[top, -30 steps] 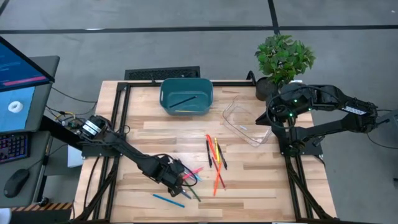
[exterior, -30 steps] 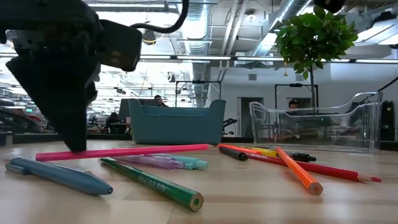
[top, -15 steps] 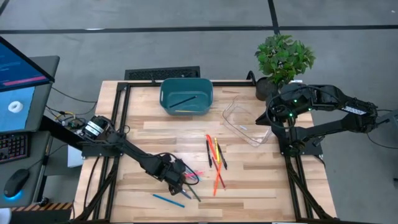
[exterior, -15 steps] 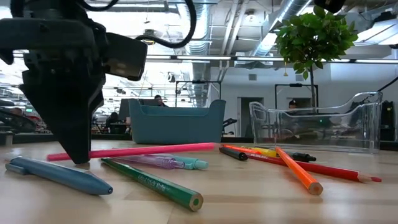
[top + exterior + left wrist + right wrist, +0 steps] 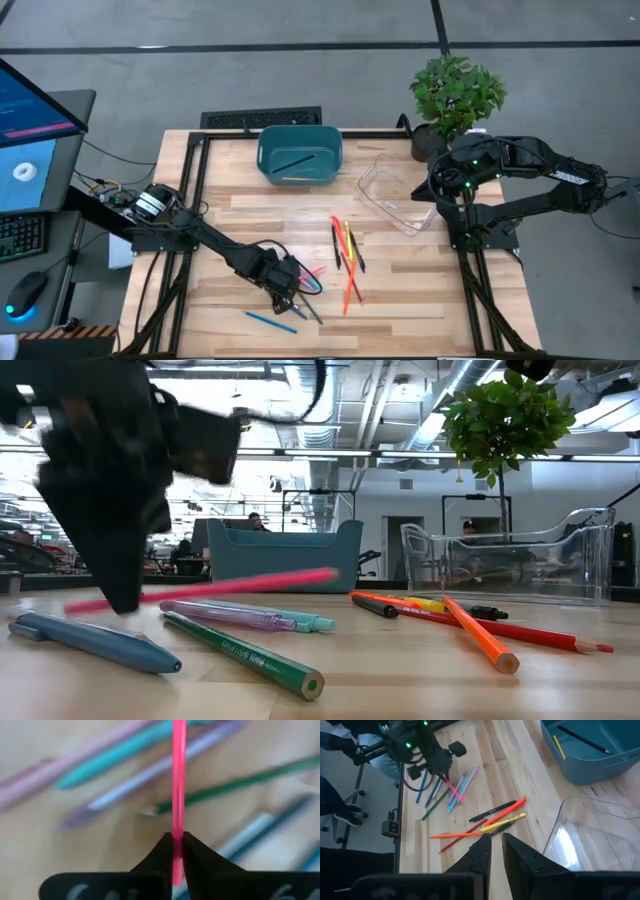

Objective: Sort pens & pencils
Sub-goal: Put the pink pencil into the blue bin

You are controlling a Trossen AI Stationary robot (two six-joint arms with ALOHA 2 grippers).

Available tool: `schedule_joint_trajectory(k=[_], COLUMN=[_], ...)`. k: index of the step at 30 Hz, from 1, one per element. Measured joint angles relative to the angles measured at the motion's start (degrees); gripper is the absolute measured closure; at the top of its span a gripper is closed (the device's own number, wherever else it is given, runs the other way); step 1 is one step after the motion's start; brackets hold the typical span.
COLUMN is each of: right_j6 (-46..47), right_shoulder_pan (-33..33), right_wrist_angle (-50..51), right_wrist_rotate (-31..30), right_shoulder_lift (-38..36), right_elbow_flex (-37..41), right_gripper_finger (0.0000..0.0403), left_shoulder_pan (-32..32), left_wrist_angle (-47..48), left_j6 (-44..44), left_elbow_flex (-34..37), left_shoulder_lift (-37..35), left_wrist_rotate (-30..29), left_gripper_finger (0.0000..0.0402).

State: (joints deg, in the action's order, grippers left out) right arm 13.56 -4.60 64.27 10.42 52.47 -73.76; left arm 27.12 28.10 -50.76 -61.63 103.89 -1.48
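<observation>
- High view: the left hand (image 5: 283, 283) is pinching a pink pencil (image 5: 308, 275) near the front of the wooden bench (image 5: 230, 215), among a loose cluster of pens and pencils.
- Left wrist view: the two dark fingers (image 5: 161, 851) are pressing together on the pink pencil (image 5: 178, 780), which is running straight out between them; a green pencil (image 5: 235, 782), a teal pen (image 5: 120, 755) and a lilac pen (image 5: 150, 772) are lying on the wood beneath.
- Low view: the pink pencil (image 5: 215, 588) is hanging tilted, its far end lifted off the bench, with the dark hand (image 5: 115, 575) gripping its near end; a grey-blue pen (image 5: 95, 642), the green pencil (image 5: 245, 655) and the lilac pen (image 5: 235, 615) are lying flat just beside it.
- A second group of red, orange, yellow and black sticks (image 5: 346, 255) is lying at mid-bench, well apart from the left hand.
- A teal bin (image 5: 299, 155) at the back is holding a black pencil (image 5: 582, 739) and a yellow one (image 5: 558, 746); a clear tray (image 5: 395, 195) is sitting to its right, beside a potted plant (image 5: 456, 92).
- The right hand (image 5: 497, 847) is waiting above the bench's right edge, fingers nearly together and holding nothing.
</observation>
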Motion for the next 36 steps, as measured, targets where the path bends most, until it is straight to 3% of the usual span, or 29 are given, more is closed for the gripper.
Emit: schedule_joint_trajectory(k=[3, 8, 16, 19, 25, 30, 36], right_j6=[0.0, 0.0, 0.0, 0.0, 0.0, 0.0, 0.02], right_shoulder_pan=[0.02, 0.0, 0.0, 0.0, -0.02, -0.02, -0.02], right_wrist_angle=[0.0, 0.0, -0.55, -0.59, -0.61, -0.66, -0.74], right_wrist_rotate=[0.01, 0.02, 0.0, 0.0, 0.0, -0.02, -1.78], right_shoulder_lift=[0.0, 0.02, 0.02, 0.01, 0.02, 0.02, 0.02], right_elbow_flex=[0.02, 0.02, 0.02, 0.01, 0.0, 0.0, 0.0], right_gripper_finger=[0.0333, 0.0333, 0.0333, 0.0333, 0.0333, 0.0333, 0.0333], left_shoulder_pan=[0.08, -0.28, -4.56, -8.54, -21.9, -35.52, -50.21], left_wrist_angle=[0.06, 0.35, 0.75, 0.99, 1.64, 3.21, 3.11], left_j6=[-2.57, -5.85, -0.12, 7.2, 24.95, 39.25, 54.36], left_elbow_flex=[-0.04, -0.07, -0.09, -0.11, -0.11, -0.09, -0.13], left_shoulder_lift=[-2.91, -10.49, -26.27, -30.17, -32.03, -30.01, -26.04], left_wrist_rotate=[-0.14, -5.68, -27.51, -30.27, -24.12, -14.63, -8.73], left_gripper_finger=[0.0394, 0.0388, 0.039, 0.039, 0.039, 0.0389, 0.0389])
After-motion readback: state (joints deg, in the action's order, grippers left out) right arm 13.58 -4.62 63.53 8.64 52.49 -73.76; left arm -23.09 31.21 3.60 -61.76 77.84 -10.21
